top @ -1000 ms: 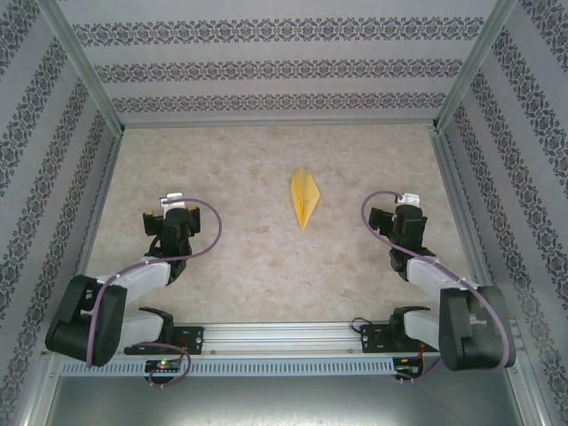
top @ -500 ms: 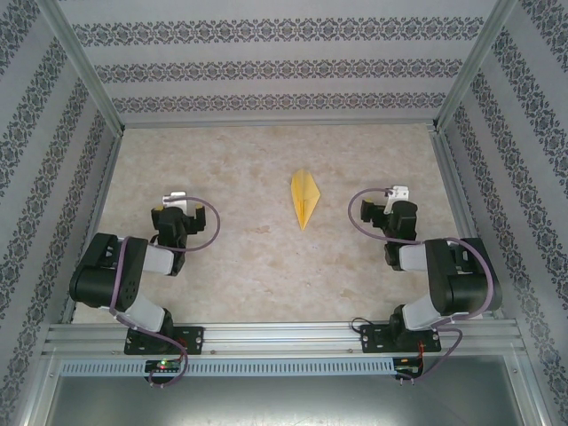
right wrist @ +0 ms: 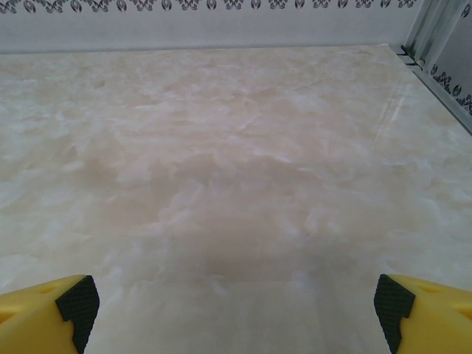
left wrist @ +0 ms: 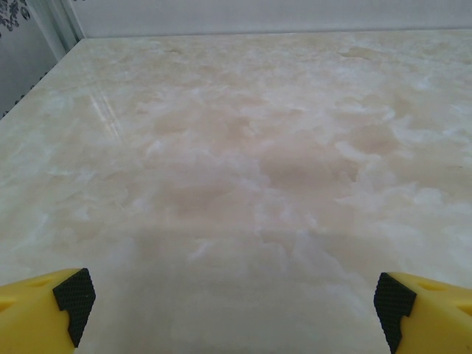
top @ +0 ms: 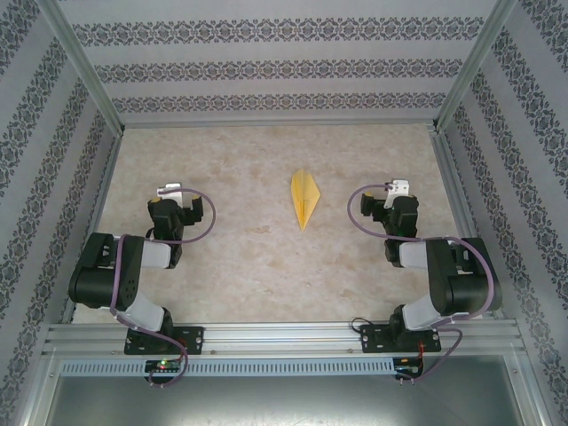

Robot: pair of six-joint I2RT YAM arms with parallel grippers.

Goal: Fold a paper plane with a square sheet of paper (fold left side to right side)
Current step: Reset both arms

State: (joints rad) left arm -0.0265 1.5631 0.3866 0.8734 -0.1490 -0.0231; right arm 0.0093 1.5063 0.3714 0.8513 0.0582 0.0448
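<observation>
Lying on the beige marbled tabletop (top: 248, 160) in the overhead view, the paper plane (top: 304, 197) is a slim yellow-orange dart. Its pointed tip faces the near edge and its wider end faces the far wall (top: 284, 67). It sits roughly midway between the two arms, well apart from both and touched by neither. The left arm (top: 133, 257) is folded back on itself at the left side, its wrist low over the tabletop and aimed toward the far wall. The right arm (top: 444, 266) mirrors that pose at the right side. From this height I cannot tell how either set of jaws stands. Both bases are bolted to the metal rail (top: 284, 333) along the near edge.

In the left wrist view, two yellow fingertips (left wrist: 40, 313) with black pads sit in the bottom corners, so the left jaws are spread wide, with bare tabletop between them. A metal corner post (left wrist: 63, 22) shows at the top left.

In the right wrist view, the yellow fingertips (right wrist: 44, 310) likewise sit at opposite bottom corners, so the right jaws are spread wide over bare tabletop. A frame post (right wrist: 435, 29) shows at the top right.
</observation>
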